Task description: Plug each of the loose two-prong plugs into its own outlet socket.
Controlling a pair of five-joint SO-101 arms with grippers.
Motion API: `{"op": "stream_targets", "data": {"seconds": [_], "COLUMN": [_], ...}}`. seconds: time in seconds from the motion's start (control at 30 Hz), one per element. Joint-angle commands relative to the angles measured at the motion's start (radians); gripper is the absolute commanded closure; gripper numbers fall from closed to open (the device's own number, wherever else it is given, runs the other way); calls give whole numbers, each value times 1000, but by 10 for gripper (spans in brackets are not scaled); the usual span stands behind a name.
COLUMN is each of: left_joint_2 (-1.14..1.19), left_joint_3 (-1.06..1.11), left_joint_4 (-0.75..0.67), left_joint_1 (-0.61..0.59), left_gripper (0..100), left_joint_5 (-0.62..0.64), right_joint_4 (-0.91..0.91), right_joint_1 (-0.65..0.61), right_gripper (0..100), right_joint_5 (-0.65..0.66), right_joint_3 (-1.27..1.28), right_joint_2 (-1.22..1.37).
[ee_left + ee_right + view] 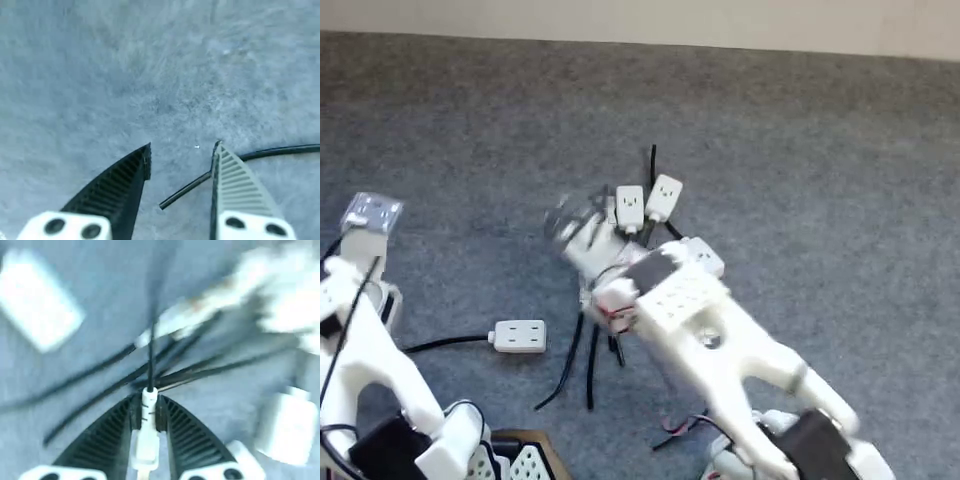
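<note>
So the right pincer (148,400) is clenched on a plug (146,442), squeezing the body from both sides with its cord (150,355) running out past the tips. My guess is it's gripped by the body like that so the prong end can be steered at a socket, though I can't make out the prongs at all, too blurry. In the high view that pincer (582,235) sits over the tangle of black cords (590,360), just beside the pair of outlet blocks (630,208) lying next to each other, so the plug is up off the tabletop (820,150) and near its likely target.

The plug itself is slim, white and kind of stubby, with a thin black cord.

The left pincer (182,147) is released, jaws partly open with nothing in them, hanging over bare grey tabletop with a loose black cable (190,187) lying below. In the high view it (370,212) is moving well off to the side, away from the lone outlet block (518,336), probably just keeping out of the way.
</note>
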Motion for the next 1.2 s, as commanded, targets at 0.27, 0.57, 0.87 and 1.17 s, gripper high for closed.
{"op": "stream_targets", "data": {"seconds": [0.27,0.57,0.87,1.17], "left_joint_2": [-292,-759,-1242,-1451], "left_joint_3": [-415,-140,236,493], "left_joint_4": [301,301,259,201], "left_joint_1": [513,717,745,923], "left_gripper": [682,671,652,571], "left_joint_5": [330,436,511,603], "right_joint_4": [-4,-5,-288,-315], "right_joint_1": [242,197,137,70], "right_gripper": [995,995,995,995], "right_joint_5": [-462,-608,-615,-614], "right_joint_3": [-114,-108,107,128], "right_joint_2": [-199,-203,-206,-306]}}
